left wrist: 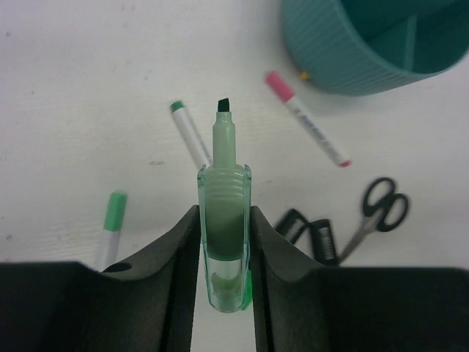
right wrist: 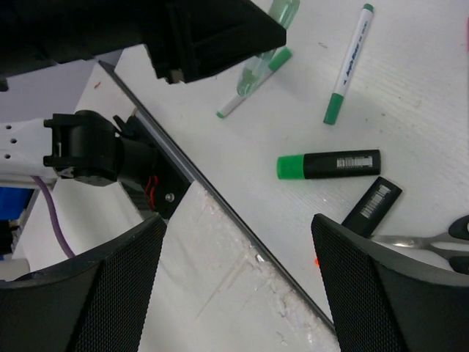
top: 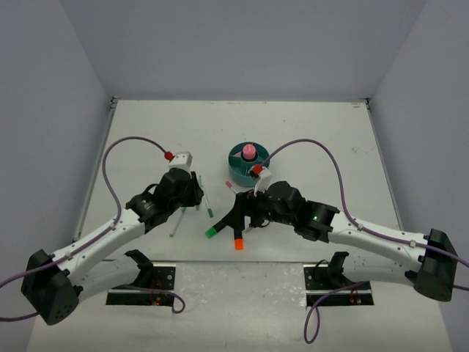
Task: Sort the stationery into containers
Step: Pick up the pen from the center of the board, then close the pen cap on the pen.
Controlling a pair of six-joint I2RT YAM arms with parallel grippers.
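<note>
Uncapped green highlighter [left wrist: 224, 183] clamped in left hand [left wrist: 223, 220], tip poking forward; right hand [right wrist: 238, 227] spread apart.

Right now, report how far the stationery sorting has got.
Done: the pink-capped glue stick stands in the teal organizer. In hand: the left gripper is shut on a green highlighter, uncapped; the right gripper is open and empty. Left on the table: scissors, a pink-capped pen, a green-capped pen and another, a green-capped black highlighter, and a second black highlighter.
</note>
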